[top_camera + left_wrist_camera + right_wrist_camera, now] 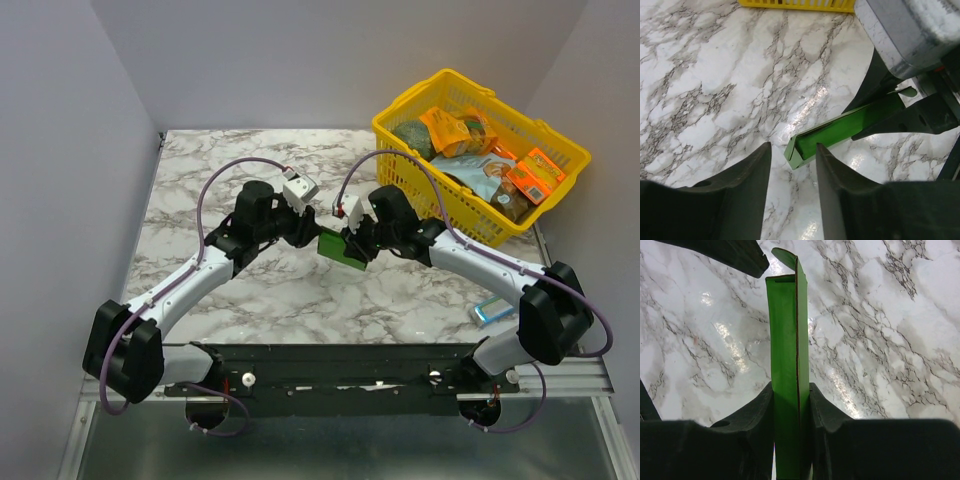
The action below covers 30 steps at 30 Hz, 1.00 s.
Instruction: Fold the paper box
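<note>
The paper box (786, 365) was pinched edgewise by the right gripper (790, 388); its free end was seen just before the left gripper (792, 146), whose jaws were spread.

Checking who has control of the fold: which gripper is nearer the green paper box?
Right. The right gripper is clamped on the paper box; the left gripper is open, its fingertips close by the box's free end.
</note>
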Each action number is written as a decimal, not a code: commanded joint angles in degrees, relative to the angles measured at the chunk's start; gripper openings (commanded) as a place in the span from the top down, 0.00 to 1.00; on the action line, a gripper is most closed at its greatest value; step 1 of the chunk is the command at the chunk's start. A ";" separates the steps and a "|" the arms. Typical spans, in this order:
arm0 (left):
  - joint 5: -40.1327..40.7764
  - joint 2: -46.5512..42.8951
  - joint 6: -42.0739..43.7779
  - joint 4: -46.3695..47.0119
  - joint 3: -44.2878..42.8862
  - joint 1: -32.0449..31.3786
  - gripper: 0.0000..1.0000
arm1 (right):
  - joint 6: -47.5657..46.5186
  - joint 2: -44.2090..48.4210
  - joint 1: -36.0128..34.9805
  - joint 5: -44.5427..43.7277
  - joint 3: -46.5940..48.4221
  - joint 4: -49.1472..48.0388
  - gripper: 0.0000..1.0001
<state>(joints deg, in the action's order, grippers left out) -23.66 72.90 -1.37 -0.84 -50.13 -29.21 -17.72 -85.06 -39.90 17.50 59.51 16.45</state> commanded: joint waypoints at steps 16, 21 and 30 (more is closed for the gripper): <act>-0.33 2.77 0.40 -0.48 -1.55 -0.41 0.73 | 0.40 0.59 0.09 3.16 0.17 1.04 0.76; -0.07 2.51 0.14 0.05 -1.29 -0.85 0.79 | 0.49 0.24 0.09 3.42 0.26 1.04 0.77; 0.02 1.89 0.40 -0.39 -1.20 -1.55 0.84 | 0.49 -0.11 0.00 3.51 0.35 1.13 0.77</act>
<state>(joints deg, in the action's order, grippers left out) -23.59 75.35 -1.15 -1.50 -50.13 -30.15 -17.52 -85.06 -39.90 19.77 59.51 16.60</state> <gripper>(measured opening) 0.211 0.351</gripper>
